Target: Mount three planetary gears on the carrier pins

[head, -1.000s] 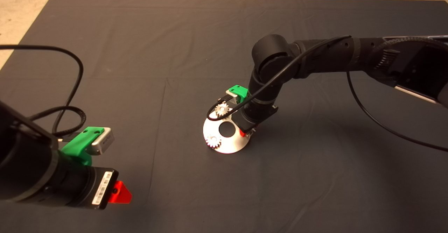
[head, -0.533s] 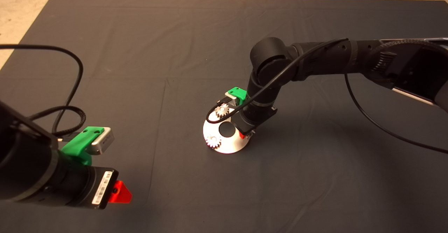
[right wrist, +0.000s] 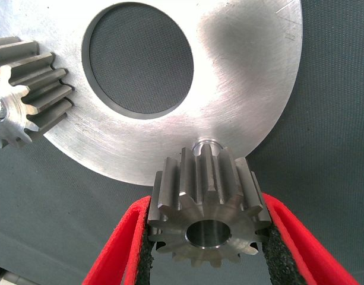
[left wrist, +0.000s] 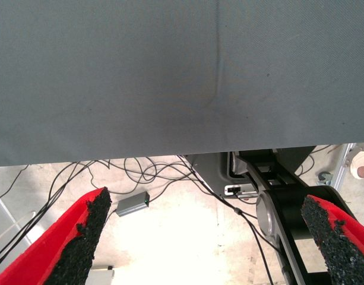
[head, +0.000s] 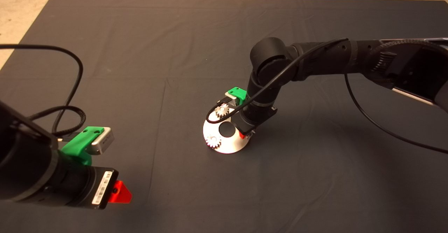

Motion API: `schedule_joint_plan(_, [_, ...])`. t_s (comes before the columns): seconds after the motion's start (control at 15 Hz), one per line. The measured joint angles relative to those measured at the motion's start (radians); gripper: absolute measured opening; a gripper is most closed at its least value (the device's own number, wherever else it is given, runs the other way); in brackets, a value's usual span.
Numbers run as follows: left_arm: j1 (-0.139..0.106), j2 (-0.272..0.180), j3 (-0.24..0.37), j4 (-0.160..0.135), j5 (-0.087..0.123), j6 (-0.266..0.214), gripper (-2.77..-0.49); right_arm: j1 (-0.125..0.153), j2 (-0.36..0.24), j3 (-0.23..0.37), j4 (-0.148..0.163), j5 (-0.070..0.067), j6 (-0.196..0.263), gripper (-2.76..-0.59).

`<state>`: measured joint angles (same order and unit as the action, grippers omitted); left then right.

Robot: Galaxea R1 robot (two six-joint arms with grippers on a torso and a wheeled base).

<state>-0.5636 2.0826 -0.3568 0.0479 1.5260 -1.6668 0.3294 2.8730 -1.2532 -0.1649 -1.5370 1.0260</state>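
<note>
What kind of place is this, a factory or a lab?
Probably a robot test lab: a dark mat as a workbench, loose cables on the bare floor, and the right gripper holding a gear by a disc.

On your mat (head: 140,51) the disc (head: 231,145) lies near the middle, with one gear (head: 222,111) on its far side and another (head: 212,141) on its near-left side. At its right edge, the right gripper (right wrist: 206,249) holds a third gear (right wrist: 206,222) just beside a free pin (right wrist: 206,144). Your left gripper (head: 119,192) sits at the lower left, well apart.
</note>
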Motion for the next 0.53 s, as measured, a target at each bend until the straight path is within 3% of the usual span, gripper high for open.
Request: schedule_joint_plan(0.53, [0.0,0.0,0.0,0.0,0.0,0.0,-0.92,0.0,0.0,0.0,-0.004,0.0,0.002,-2.26])
